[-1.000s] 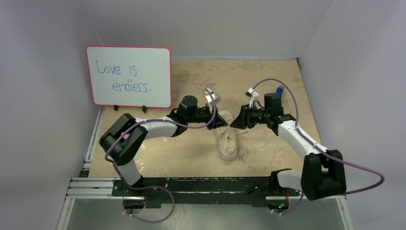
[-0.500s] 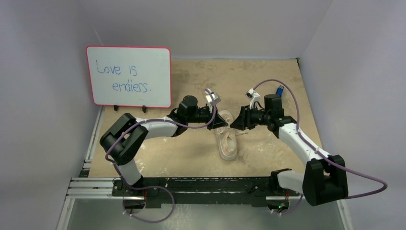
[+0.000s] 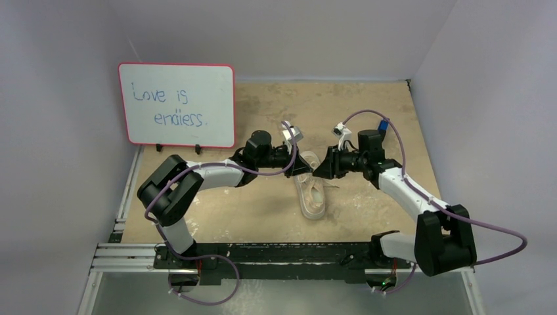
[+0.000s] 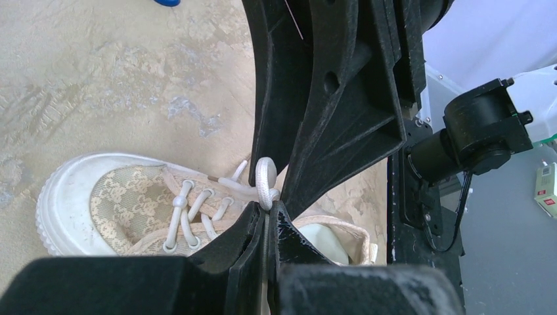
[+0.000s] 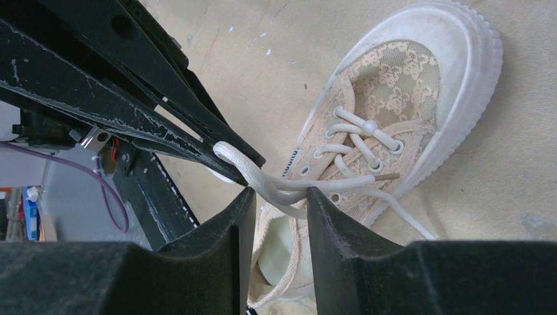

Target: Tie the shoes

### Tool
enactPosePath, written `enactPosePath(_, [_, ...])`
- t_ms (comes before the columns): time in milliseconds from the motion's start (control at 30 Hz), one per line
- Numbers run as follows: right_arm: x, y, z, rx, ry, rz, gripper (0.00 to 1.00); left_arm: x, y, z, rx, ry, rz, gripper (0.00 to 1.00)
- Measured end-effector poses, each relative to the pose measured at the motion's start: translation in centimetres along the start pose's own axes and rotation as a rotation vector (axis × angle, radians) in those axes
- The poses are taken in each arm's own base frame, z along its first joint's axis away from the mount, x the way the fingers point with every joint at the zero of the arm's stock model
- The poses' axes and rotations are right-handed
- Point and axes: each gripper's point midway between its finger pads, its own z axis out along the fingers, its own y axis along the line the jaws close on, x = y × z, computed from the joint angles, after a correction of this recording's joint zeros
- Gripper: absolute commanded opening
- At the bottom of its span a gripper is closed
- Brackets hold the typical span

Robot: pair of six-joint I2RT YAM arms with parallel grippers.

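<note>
The pale pink-beige sneaker [image 3: 311, 191] lies on the sandy table, toe towards the back. It also shows in the left wrist view [image 4: 125, 200] and the right wrist view [image 5: 387, 118]. My left gripper [image 3: 304, 165] is over the shoe's laces and is shut [image 4: 269, 209] on a loop of white lace [image 4: 265, 178]. My right gripper [image 3: 316, 172] faces it from the right. Its fingers [image 5: 276, 195] stand apart, with the lace [image 5: 263, 184] running between them, untouched on the left side. The left gripper's fingers [image 5: 151, 111] fill the upper left of the right wrist view.
A white board with a red rim [image 3: 177, 104] stands at the back left. A small blue thing [image 3: 383, 123] lies behind the right arm. Grey walls close in the table on three sides. The metal rail [image 3: 263, 252] runs along the near edge.
My right arm has shifted a little to the left, bringing its fingers closer around the lace. The left arm and the shoe have not moved.
</note>
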Motion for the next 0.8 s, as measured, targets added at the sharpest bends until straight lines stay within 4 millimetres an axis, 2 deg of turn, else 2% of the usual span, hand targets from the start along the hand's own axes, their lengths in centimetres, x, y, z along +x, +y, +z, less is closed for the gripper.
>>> enactPosePath(400, [0.6, 0.2, 0.7, -0.016, 0.007, 0.002, 0.16, -0.1, 0.1, 0.0, -0.001, 0.004, -0.004, 0.0])
enactPosePath(533, [0.7, 0.0, 1.0, -0.02, 0.009, 0.003, 0.0, 0.0, 0.0, -0.1, 0.002, 0.007, -0.006, 0.0])
enactPosePath(800, [1.3, -0.4, 1.0, -0.044, 0.072, -0.001, 0.0, 1.5, 1.1, -0.3, -0.036, 0.096, 0.042, 0.0])
